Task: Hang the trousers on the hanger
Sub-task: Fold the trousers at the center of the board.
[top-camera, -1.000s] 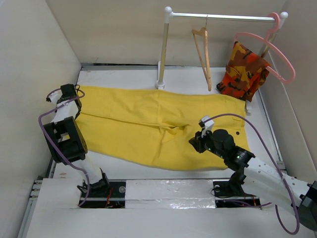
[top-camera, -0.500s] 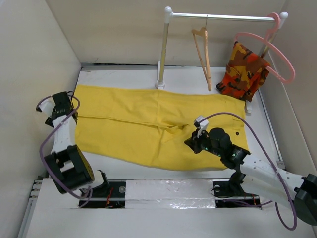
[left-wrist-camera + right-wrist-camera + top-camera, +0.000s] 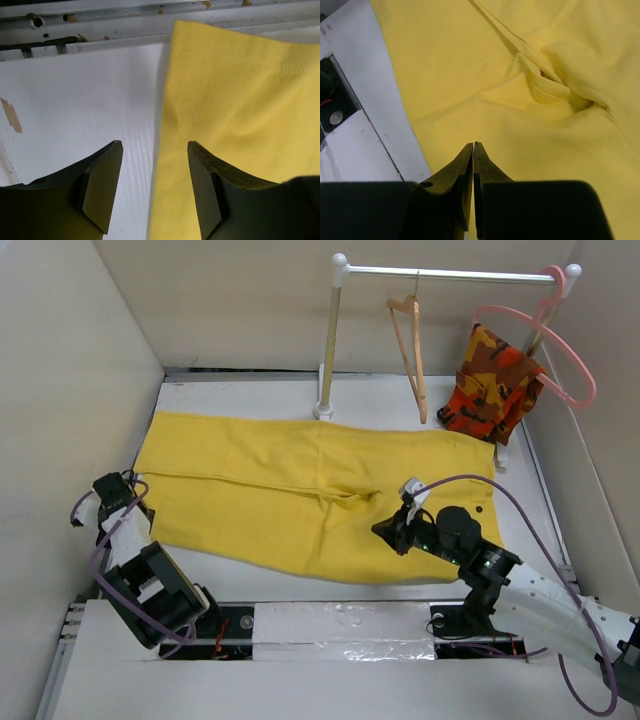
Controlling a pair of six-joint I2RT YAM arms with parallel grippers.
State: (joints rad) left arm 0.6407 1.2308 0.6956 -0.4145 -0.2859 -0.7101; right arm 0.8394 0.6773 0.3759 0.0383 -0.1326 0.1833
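The yellow trousers [image 3: 290, 490] lie spread flat across the white table, legs to the left and waist to the right. The tan wooden hanger [image 3: 408, 345] hangs by its hook from the rail at the back. My left gripper [image 3: 118, 483] is open at the left end of the legs. In the left wrist view the left gripper [image 3: 154, 145] straddles the edge of the trousers [image 3: 240, 100] and grips nothing. My right gripper [image 3: 385, 530] hovers high over the crotch area. The right wrist view shows the right gripper [image 3: 474, 144] shut well above the trousers [image 3: 470, 65], near a small fold.
A white clothes rail [image 3: 450, 274] on a post [image 3: 328, 350] stands at the back. A pink plastic hanger [image 3: 565, 355] and an orange camouflage garment [image 3: 495, 380] hang at its right end. Beige walls close in the left, back and right sides.
The left gripper opened, let go of the leg end and drew back toward the near left. The right gripper closed and shifted slightly over the crotch.
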